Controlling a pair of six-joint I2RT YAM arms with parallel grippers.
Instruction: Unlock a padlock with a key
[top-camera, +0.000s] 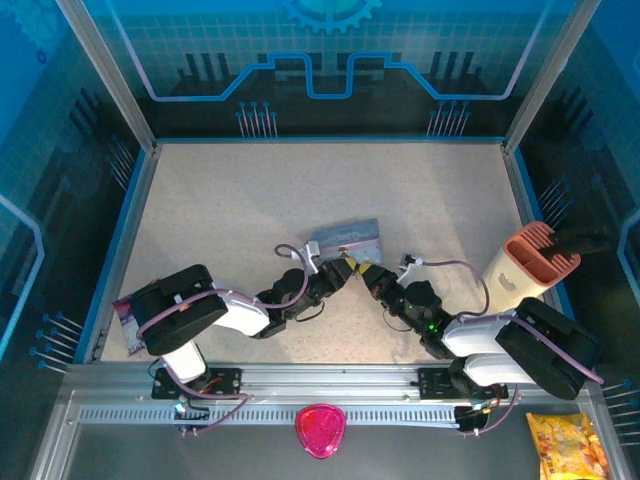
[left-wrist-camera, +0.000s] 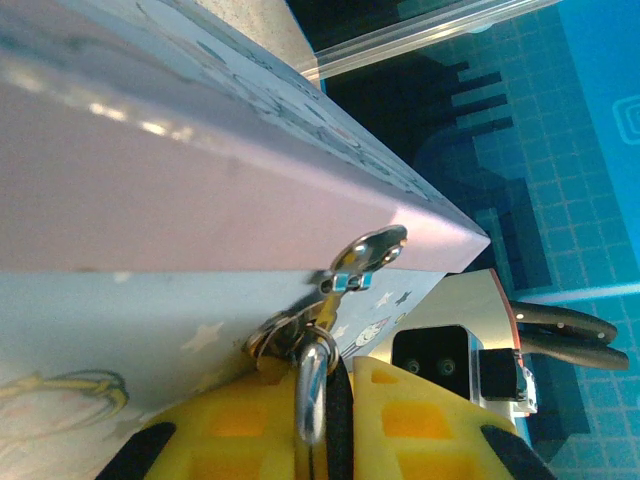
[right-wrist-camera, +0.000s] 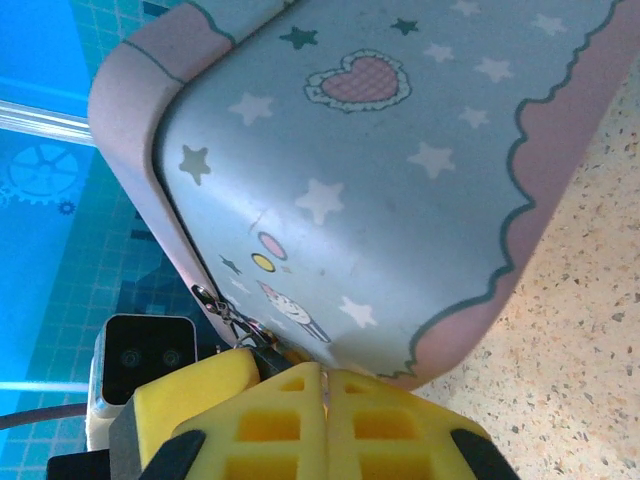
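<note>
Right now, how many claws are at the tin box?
2. The left claw is at the near edge of the tin, shut on the padlock; the right claw is shut beside it at the same edge. None seems hidden.

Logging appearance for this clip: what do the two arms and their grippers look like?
The left arm and right arm match: black joint housings, white links, and a lilac cable looping along each. The left gripper and right gripper have yellow fingers moulded with a grid of square recesses, black-trimmed at the sides. A small green light glows on the right arm.
</note>
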